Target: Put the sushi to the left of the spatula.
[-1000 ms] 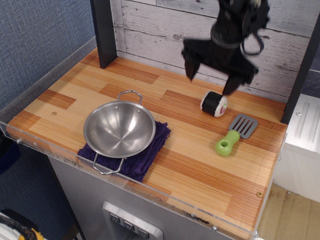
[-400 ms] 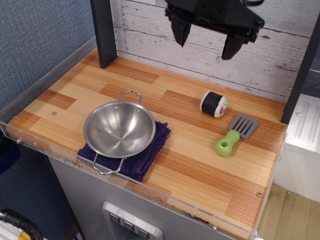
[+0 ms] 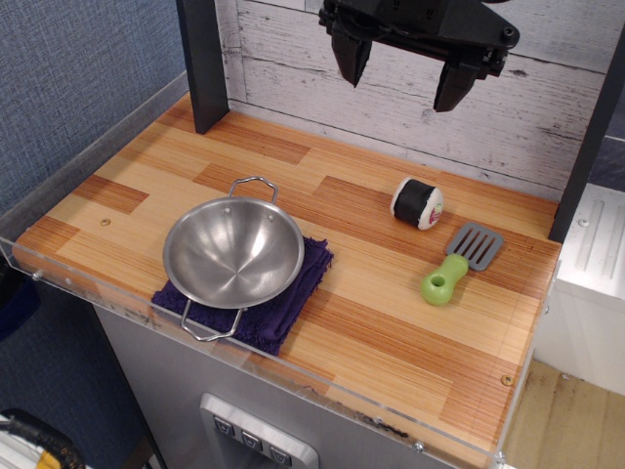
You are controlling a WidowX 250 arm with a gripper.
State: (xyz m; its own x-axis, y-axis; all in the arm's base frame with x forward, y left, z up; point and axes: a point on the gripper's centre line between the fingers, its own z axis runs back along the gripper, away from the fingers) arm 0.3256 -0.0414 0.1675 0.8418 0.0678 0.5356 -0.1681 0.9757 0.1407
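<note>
Steel bowl [image 3: 233,251] on purple cloth [image 3: 283,305].

no readable text, labels, or numbers

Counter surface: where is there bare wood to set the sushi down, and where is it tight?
Bare wood lies between the steel bowl on its purple cloth and the spatula, and along the back-left by the dark post. It is crowded at the right, where the sushi sits near the spatula. The gripper hangs open above.
</note>
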